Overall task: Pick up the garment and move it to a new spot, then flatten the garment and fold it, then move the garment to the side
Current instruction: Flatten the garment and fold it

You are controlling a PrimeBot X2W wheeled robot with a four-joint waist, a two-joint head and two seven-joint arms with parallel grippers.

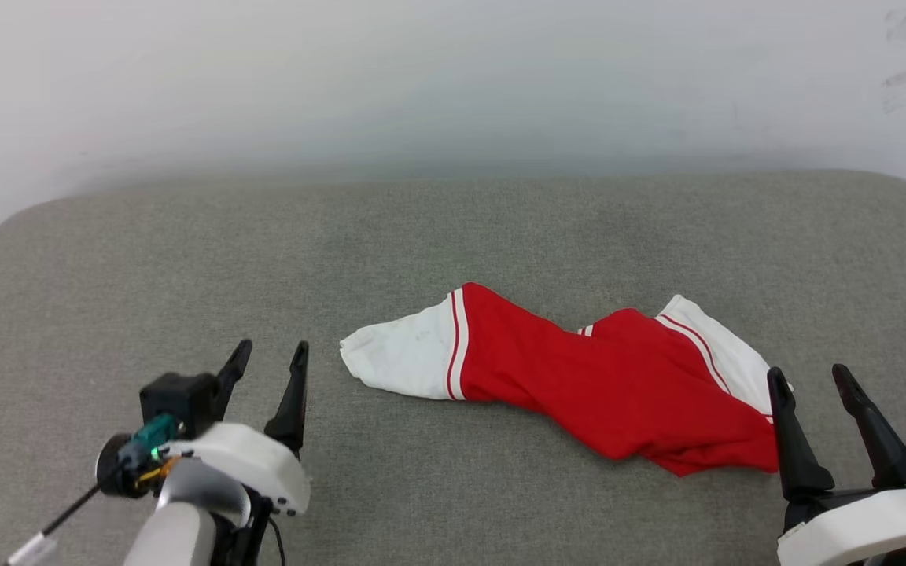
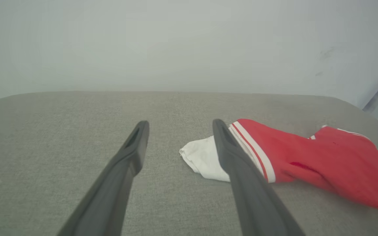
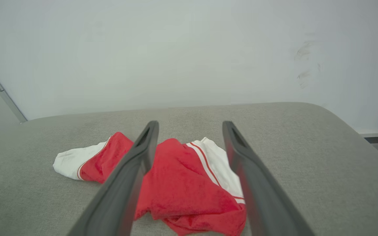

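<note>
The grey fabric-covered bench (image 1: 185,259) is carrying a crumpled red jersey with white sleeves (image 1: 579,369), right of frame centre. The pick-up is seemingly starting, calling next for a pinch on cloth. The right hand (image 1: 807,371), spread, is hovering beside one sleeve; the left hand (image 1: 273,346) — spread too — near the other.

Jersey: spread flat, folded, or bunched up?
Bunched up. The jersey lies twisted and crumpled on the grey cushion, its fabric creased over itself, not laid flat.
</note>
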